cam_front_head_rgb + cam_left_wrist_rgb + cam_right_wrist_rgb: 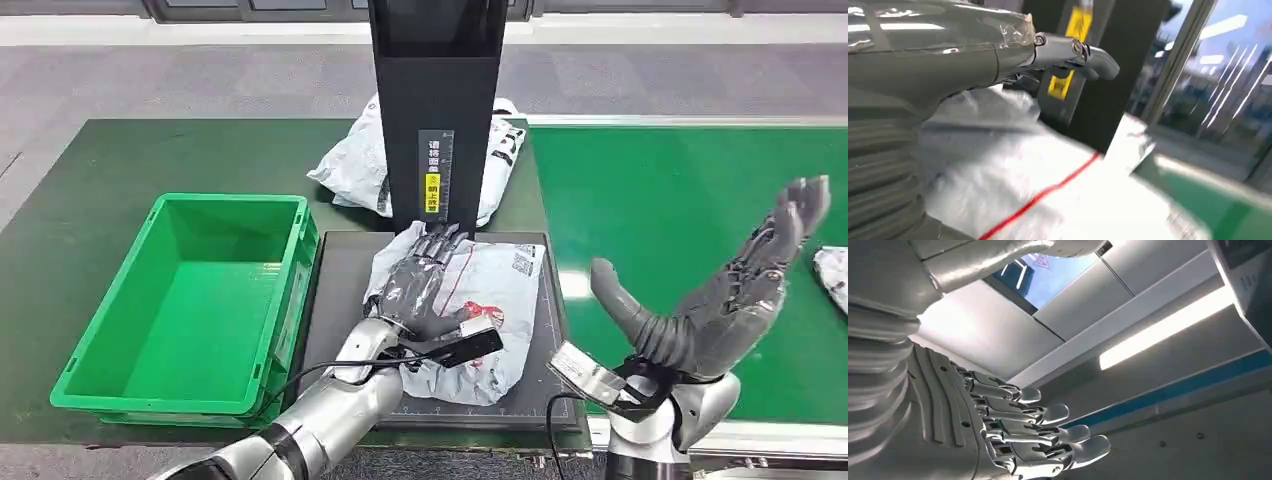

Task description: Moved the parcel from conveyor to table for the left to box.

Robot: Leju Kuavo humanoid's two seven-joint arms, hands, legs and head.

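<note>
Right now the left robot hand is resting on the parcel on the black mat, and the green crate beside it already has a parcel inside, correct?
Not quite. In the head view the green crate is empty. The rest holds: the left robot hand rests on the parcel on the black mat.

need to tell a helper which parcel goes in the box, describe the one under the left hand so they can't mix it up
Find the black post mid-table; a dark mat lies at its foot, right of the green box. The parcel is the crumpled white bag on that mat, under the left hand. Another bag lies behind the post.
</note>
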